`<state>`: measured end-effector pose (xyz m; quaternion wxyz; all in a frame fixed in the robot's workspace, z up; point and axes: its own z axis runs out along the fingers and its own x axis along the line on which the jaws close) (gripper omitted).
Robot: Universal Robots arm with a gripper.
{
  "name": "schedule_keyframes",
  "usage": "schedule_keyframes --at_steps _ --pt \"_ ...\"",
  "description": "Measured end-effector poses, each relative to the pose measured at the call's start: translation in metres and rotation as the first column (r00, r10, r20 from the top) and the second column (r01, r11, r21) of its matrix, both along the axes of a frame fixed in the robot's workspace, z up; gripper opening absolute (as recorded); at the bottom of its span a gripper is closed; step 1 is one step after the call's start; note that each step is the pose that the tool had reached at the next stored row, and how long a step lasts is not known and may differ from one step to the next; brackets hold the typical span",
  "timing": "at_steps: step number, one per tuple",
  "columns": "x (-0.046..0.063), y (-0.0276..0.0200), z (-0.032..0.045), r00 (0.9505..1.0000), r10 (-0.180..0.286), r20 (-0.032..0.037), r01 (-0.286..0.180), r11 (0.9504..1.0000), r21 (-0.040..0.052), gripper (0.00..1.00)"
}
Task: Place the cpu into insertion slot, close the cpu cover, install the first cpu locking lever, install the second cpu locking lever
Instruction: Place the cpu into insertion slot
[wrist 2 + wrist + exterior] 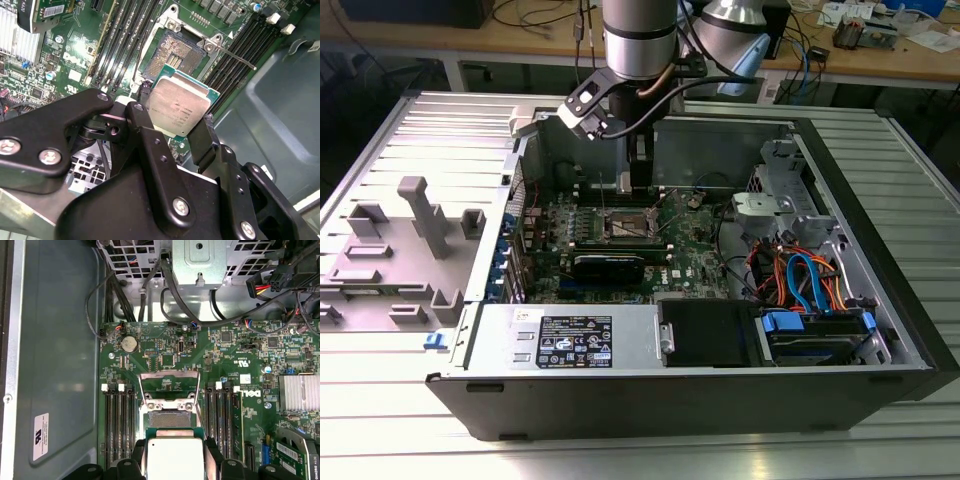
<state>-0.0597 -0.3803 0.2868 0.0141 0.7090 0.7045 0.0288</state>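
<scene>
Clamps the cpu [181, 106] by two opposite edges between the fingers of the gripper [170, 120], silver top up. Holds it in the air over the green motherboard [150, 342], close to the insertion slot [170, 419] but apart from it. Past the slot with its bared contact grid, cpu cover [170, 374] swung upright. Around everything, the open computer case [720, 150].

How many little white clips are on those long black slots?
4. Two white clips sit on one side of the insertion slot, two on the other, in the first wrist view. More may hide at the far ends of the long black slots.
</scene>
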Motion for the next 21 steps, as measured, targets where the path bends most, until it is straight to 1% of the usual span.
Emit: schedule_keyframes --at_steps 5,8,12,20,21 --pt "0.000 0.0001 -0.0020 1.0000 0.003 0.0008 -0.003 1.0000 0.0003 0.55" --pt "0.000 0.0005 -0.0065 1.0000 0.010 0.0017 -0.010 1.0000 0.0001 0.55" --pt "0.000 0.0027 -0.0133 0.9995 0.033 0.0023 -0.033 0.9995 0.0001 0.55" --pt "0.000 0.0050 -0.0286 0.9994 0.035 0.0022 -0.035 0.9994 -0.0008 0.55" --pt "0.000 0.0050 -0.0316 0.9994 0.035 0.0021 -0.035 0.9994 -0.0013 0.55"
